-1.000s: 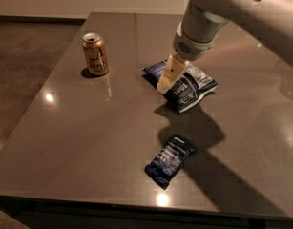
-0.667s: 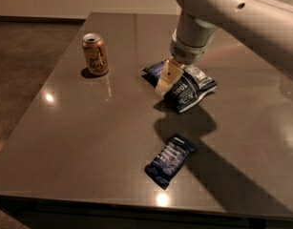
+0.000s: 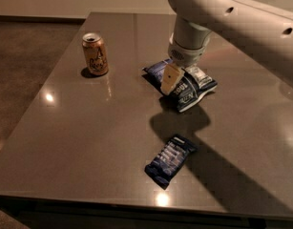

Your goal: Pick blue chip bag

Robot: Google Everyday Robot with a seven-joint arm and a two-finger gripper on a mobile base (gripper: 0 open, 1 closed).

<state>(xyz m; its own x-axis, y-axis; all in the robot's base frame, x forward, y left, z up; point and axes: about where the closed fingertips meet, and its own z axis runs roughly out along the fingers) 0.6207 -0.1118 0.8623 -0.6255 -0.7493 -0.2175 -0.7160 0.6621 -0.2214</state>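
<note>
Since a second ago the arm (image 3: 222, 13) has swung more upright over the middle of the table (image 3: 88, 128), its wrist now lower and nearer the centre, while the gripper (image 3: 174, 81) has stayed at almost the same spot, down on the blue chip bag (image 3: 190, 95). That bag has not shifted; it lies crumpled on the table's far right half, directly under and around the gripper, its dark blue body spreading out to the right and toward the camera from it, and one corner poking out on the left behind it. The gripper's pale tip sits against the bag's left side, touching it, but whether the claw is open, closed, or clamped on the bag cannot be told. A bronze soda can (image 3: 95, 54) stands upright well to the left of the bag, and a narrow, flat blue wrapper (image 3: 171, 160) lies apart from it, nearer the table's front edge, at the edge of the arm's shadow.
</note>
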